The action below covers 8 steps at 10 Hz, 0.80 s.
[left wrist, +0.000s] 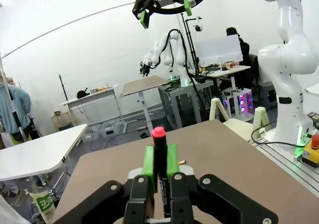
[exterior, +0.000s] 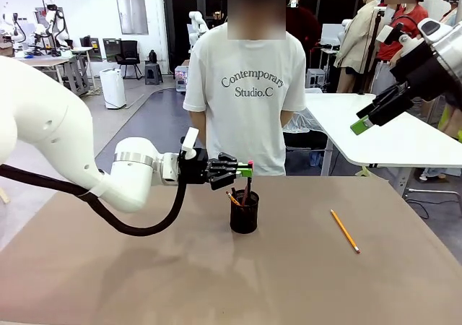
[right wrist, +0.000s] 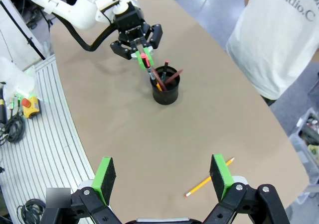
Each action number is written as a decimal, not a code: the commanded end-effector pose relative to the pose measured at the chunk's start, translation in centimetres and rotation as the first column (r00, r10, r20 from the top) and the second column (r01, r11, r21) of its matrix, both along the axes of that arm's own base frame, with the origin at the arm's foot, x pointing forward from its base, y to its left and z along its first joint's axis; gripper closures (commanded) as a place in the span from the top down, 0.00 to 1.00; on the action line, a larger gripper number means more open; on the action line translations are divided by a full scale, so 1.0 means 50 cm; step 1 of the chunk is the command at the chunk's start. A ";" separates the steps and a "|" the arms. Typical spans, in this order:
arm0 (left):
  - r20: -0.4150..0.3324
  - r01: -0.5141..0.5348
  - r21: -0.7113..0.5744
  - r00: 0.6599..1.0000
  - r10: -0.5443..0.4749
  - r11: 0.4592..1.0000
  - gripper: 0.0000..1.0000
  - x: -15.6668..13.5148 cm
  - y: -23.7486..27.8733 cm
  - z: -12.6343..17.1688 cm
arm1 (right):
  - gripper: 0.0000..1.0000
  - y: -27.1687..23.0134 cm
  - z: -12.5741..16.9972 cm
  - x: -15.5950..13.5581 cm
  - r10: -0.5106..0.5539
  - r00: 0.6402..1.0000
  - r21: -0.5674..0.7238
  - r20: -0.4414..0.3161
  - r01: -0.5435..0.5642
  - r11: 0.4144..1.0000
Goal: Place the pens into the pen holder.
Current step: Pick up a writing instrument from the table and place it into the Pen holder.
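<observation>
The black mesh pen holder point(exterior: 244, 213) point(right wrist: 165, 93) stands mid-table. My left gripper point(exterior: 247, 171) point(left wrist: 159, 160) point(right wrist: 141, 55) hovers just above its left rim, shut on a black pen with a red end point(exterior: 248, 183) point(left wrist: 158, 143) point(right wrist: 146, 64). That pen hangs upright with its lower tip inside the cup. A reddish-brown pen point(right wrist: 174, 76) and other sticks lean inside the holder. A yellow-orange pencil point(exterior: 344, 230) point(right wrist: 208, 183) lies flat on the table to the right. My right gripper point(exterior: 375, 115) point(right wrist: 163, 176) is raised high at the right, open and empty.
A person in a white T-shirt point(exterior: 245, 87) stands at the far edge behind the holder, hands out of sight. The brown table point(exterior: 144, 282) has free room left and right of the cup. A white table point(exterior: 404, 133) stands behind at the right.
</observation>
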<state>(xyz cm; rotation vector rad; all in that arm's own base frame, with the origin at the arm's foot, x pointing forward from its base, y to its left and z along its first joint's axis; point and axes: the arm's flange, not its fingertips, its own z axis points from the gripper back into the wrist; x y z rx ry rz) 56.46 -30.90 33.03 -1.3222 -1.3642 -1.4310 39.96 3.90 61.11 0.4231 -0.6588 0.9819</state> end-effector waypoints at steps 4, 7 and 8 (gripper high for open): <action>0.040 -0.022 0.027 0.999 0.021 0.999 0.00 0.041 -0.008 -0.014 | 1.00 0.000 0.002 0.001 0.015 1.000 0.019 0.008 -0.015 1.000; 0.041 -0.047 0.033 0.998 0.045 0.998 0.51 0.051 -0.005 -0.021 | 1.00 0.000 0.002 0.001 0.015 1.000 0.019 0.008 -0.015 1.000; 0.043 -0.051 0.035 0.998 0.049 0.998 0.71 0.051 -0.005 -0.022 | 1.00 0.000 0.002 0.001 0.015 1.000 0.019 0.008 -0.015 1.000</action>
